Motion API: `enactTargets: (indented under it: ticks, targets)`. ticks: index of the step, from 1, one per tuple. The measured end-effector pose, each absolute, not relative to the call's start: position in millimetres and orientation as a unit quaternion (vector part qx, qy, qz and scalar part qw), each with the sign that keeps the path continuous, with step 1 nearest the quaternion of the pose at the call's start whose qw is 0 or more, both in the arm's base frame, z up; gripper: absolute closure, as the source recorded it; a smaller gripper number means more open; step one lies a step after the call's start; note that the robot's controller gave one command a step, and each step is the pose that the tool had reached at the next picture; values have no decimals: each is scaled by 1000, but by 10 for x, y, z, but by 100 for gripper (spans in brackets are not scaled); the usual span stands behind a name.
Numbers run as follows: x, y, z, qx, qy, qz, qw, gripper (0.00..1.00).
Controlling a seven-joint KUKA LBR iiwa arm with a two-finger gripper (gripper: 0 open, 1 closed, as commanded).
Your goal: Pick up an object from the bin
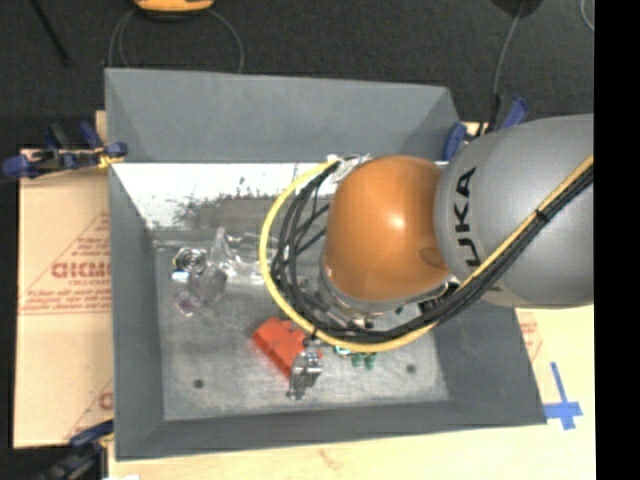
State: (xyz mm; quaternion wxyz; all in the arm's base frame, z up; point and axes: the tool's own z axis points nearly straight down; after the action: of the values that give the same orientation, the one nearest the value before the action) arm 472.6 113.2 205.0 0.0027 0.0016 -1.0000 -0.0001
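Camera view is looking down into the grey metal bin point(140, 388). The arm is reaching in from the right, and its orange cover point(385, 228) and a loop of cables point(283, 258) are hanging over the middle of the floor. Below the cover, the hand point(303, 376) is pointing down just beside the lower right edge of a small red angular piece point(272, 338). I cannot tell whether it is touching that piece, and I cannot tell how wide the hand is standing, because the wrist is hiding most of it. Nothing is showing as held.

The red piece is lying on the bin floor, towards the wall at the bottom of the view and apart from the other things. It is looking like stiff plastic with flat faces, so I am judging it as light, not fragile and not very slippery. Taking hold across two opposite flat sides, near its middle, is seeming best to me; a hold on a corner is risking that the piece twists out.

At the upper left, some clear glassy things point(205, 268) are lying in a small heap, well apart from the hand, and they are probably smoother and harder to grip. A few tiny green bits point(362, 361) are lying just right of the hand.
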Motion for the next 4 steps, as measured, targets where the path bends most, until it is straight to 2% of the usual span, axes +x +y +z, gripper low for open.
enactTargets:
  ticks: [1,2,3,4]
  targets:
    - [5420,485,1090,229,-974,1,0,0]
    - [5407,893,758,321,-947,3,-3,0]
    - [5408,896,761,319,-948,3,-3,100]
    - [5464,1103,1936,479,-878,1,-5,100]
